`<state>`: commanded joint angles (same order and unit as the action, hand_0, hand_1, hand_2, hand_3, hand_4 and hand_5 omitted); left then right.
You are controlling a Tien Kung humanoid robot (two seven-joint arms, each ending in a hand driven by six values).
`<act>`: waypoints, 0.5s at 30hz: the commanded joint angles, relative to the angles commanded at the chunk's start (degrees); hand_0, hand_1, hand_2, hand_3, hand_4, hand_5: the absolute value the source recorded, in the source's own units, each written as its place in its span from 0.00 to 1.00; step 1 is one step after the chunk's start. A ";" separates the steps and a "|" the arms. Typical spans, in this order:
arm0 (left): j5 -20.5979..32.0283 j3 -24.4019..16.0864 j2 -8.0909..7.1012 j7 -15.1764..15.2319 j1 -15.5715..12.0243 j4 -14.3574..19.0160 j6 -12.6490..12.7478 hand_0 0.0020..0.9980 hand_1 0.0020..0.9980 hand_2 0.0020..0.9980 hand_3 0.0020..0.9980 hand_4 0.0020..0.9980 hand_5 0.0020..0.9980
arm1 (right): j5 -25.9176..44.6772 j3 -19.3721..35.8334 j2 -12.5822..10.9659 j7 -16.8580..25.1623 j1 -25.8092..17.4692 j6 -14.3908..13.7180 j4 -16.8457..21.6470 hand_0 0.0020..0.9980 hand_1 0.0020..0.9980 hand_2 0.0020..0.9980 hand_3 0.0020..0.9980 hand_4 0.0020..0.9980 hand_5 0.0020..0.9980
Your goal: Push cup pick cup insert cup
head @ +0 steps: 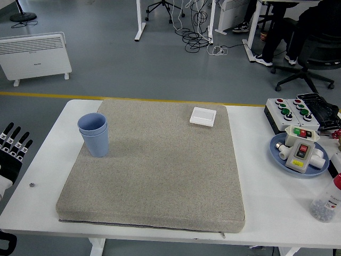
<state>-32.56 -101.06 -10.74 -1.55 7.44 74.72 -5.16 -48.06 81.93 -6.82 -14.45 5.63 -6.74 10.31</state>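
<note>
Desk (266, 213), white, seen from my head camera: I log a large grey mat (160, 170) covering most of its middle, with a zip along its near edge. Cups (94, 134), blue, two of them nested one inside the other, stand upright on the mat near its far left corner; nothing touches them. White square pad (203, 116) lies flat on the mat near its far right corner, well apart from the cups. Left robot hand (11, 152) shows at the picture's left edge, off the desk's left side and level with the cups but apart from them; I see its black fingers (16, 140) with white bands held straight and slightly spread, pointing up and away, with nothing in their hold. Right side of the desk: I count a blue plate (278, 154) carrying a switch box with a red button and some white parts, a black-and-white button box (290, 113) with red and green buttons behind it, and a clear bottle (326, 201) with a red cap near the right edge, holding small dark bits. Small dark screw (32, 185) lies on the bare desk left of the mat. Beyond the desk I note a white heater (34, 55) on the grey floor and a seated person's legs (277, 32) at the top right.
</note>
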 joint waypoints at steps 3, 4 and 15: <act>-0.06 0.07 0.10 -0.15 -0.07 -0.11 0.05 0.90 0.90 0.98 0.92 0.61 1.00 | -0.14 0.03 0.01 -0.03 0.00 0.01 0.00 0.75 0.61 0.58 0.58 0.11 0.57; -0.02 0.02 0.08 -0.51 -0.16 -0.28 -0.03 0.90 0.90 0.98 0.92 0.61 1.00 | -0.25 0.10 0.01 -0.04 0.02 0.01 0.00 0.75 0.61 0.58 0.58 0.11 0.57; -1.57 0.77 0.05 -1.18 -0.32 -0.79 0.14 0.89 0.88 0.95 0.89 0.61 1.00 | -0.67 0.20 0.00 -0.17 -0.03 0.02 0.00 0.75 0.61 0.58 0.58 0.10 0.57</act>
<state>-34.13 -100.29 -10.69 -2.73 7.12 73.93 -5.02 -48.73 82.13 -6.81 -14.62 5.60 -6.72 10.31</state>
